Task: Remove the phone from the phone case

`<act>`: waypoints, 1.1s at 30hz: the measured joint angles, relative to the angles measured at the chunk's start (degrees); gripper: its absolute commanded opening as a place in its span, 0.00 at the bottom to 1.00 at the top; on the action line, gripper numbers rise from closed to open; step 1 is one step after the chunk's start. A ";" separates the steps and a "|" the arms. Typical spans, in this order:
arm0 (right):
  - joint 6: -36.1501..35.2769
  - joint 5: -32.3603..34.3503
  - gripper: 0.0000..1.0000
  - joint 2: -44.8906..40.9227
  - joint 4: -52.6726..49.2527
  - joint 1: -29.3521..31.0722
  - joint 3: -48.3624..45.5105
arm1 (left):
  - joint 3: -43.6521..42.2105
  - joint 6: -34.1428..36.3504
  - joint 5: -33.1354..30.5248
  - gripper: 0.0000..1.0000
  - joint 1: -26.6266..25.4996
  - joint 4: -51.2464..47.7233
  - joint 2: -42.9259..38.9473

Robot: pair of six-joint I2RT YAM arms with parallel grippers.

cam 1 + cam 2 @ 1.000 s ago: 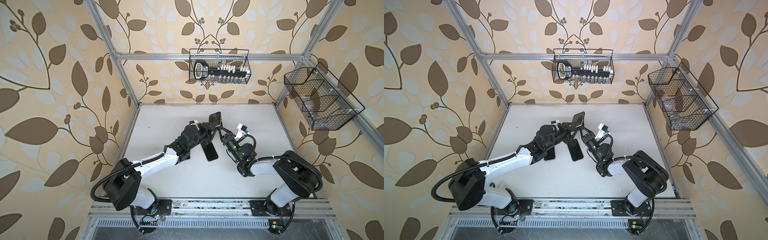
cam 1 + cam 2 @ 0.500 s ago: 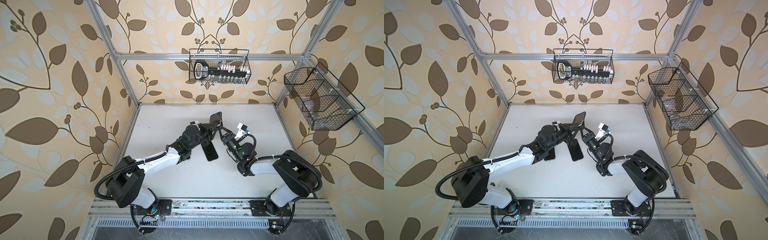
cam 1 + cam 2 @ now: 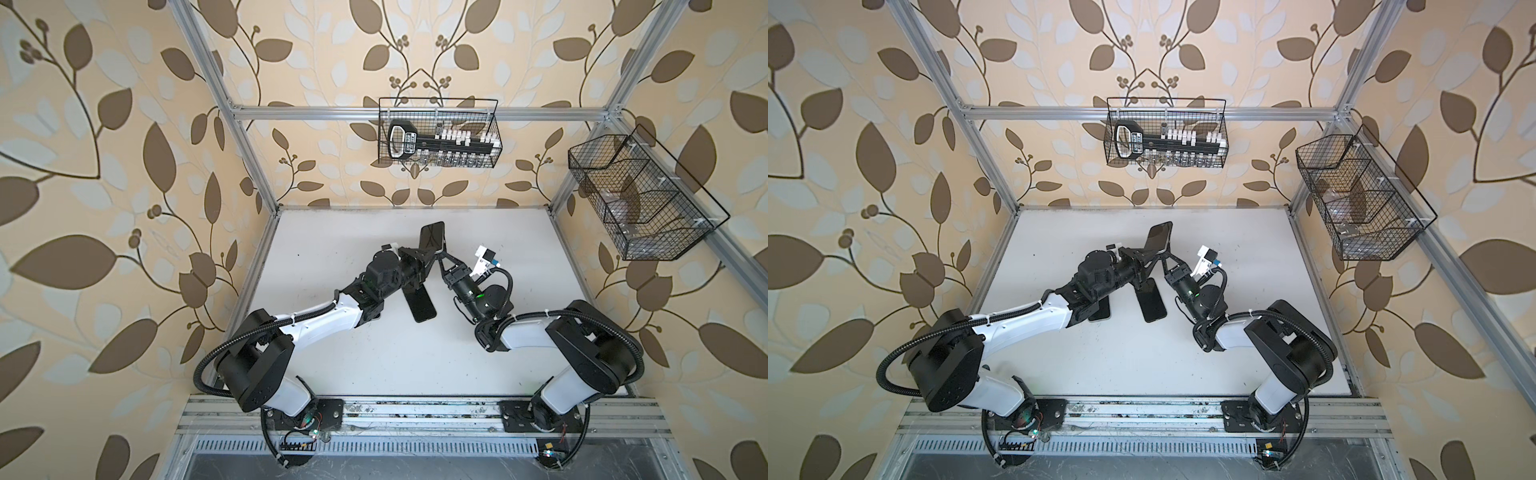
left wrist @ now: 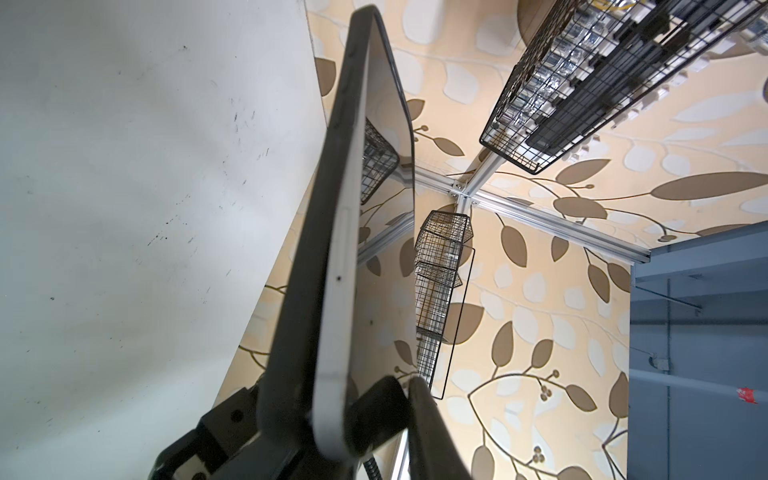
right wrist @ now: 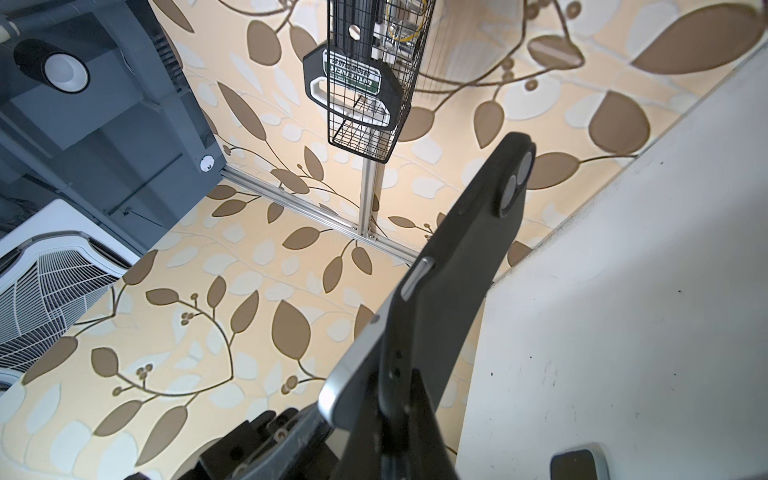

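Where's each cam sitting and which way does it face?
Both top views: high above the front, looking down on the table; left arm and right arm whole.
Left wrist: behind the left gripper, looking along the phone toward the far corner; only gripper fingers show.
Right wrist: behind the right gripper, facing the back wall past the phone case; gripper fingers show.
Shared: both wrist views see phone and back basket.

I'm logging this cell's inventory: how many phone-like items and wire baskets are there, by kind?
Silver phone in black case, held aloft: 1
Dark phone-shaped slabs lying flat: 2
Black wire baskets on the walls: 2
Total: 5
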 measured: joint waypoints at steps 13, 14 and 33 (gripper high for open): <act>-0.17 -0.87 0.00 0.00 -0.50 -0.31 -0.02 | 0.02 0.20 0.44 0.01 0.02 1.44 0.13; -0.20 -0.90 0.00 0.00 -0.50 -0.33 -0.02 | 0.02 0.17 0.63 0.00 0.02 1.44 0.17; -0.61 -0.26 0.00 -0.02 0.85 -0.61 -2.21 | 2.08 2.62 2.67 0.00 0.00 -2.45 1.01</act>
